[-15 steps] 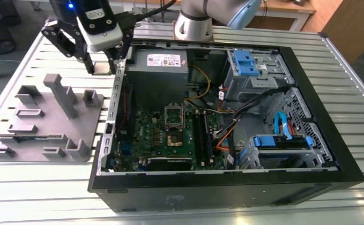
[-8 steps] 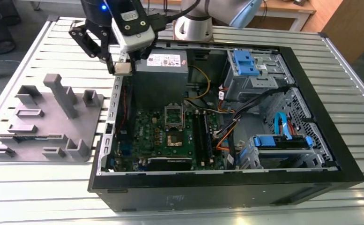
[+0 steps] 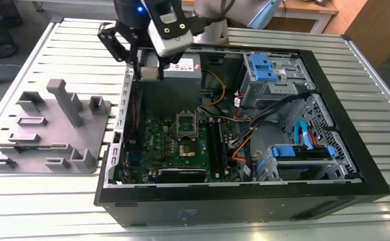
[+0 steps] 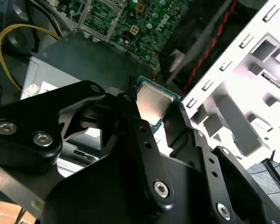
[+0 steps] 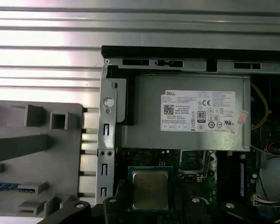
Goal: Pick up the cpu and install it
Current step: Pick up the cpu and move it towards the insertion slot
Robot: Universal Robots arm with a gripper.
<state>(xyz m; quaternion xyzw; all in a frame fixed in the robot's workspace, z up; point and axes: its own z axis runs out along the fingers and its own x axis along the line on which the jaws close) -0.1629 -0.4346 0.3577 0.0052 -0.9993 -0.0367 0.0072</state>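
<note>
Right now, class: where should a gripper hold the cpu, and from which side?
The cpu is a thin flat square, so it is probably best pinched by two opposite edges, coming from its shiny top side. The gripper holds it that way here.

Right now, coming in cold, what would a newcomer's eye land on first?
First, the gripper shut on the cpu, whose silver top gleams between the black fingers in the second wrist view. Next, in the exterior view, the open computer case with its green motherboard sits on the slatted table. The grey holder tray lies beside it, at the exterior view's left.
</note>
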